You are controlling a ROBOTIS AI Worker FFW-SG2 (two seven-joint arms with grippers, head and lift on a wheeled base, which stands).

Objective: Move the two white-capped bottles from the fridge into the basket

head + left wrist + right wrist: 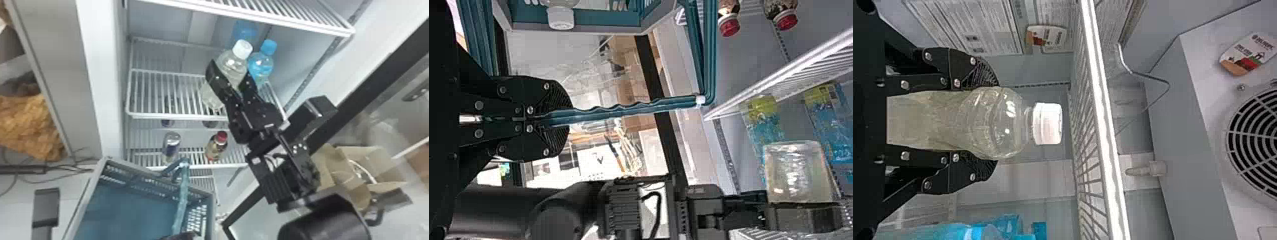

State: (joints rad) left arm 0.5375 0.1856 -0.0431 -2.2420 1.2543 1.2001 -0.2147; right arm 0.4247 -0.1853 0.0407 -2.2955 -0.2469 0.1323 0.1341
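Nearest, the left claw (560, 119) is closed on the handle (629, 108) of the basket (143, 181). Should that grip slacken or the arm drift, the basket would probably tip or swing off the drop point. The raised handle crosses the opening and could snag an incoming bottle. One white-capped bottle (560, 18) appears to be in the basket already; a careless release might knock it over.

Farther out, in the fridge, the right claw (230, 71) has its fingers on either side of the other white-capped bottle (232, 63), below the cap. Whether the base is clear of the middle shelf (169, 115) cannot be told. The smooth, rounded shoulder may slip if the hold is light. Pulling out before lifting enough could catch the base on the front rail.

Beyond, a blue-capped bottle (261, 65) stands close beside; a sideways move risks toppling it. Lifting too high could strike the cap on the upper shelf (287, 23).
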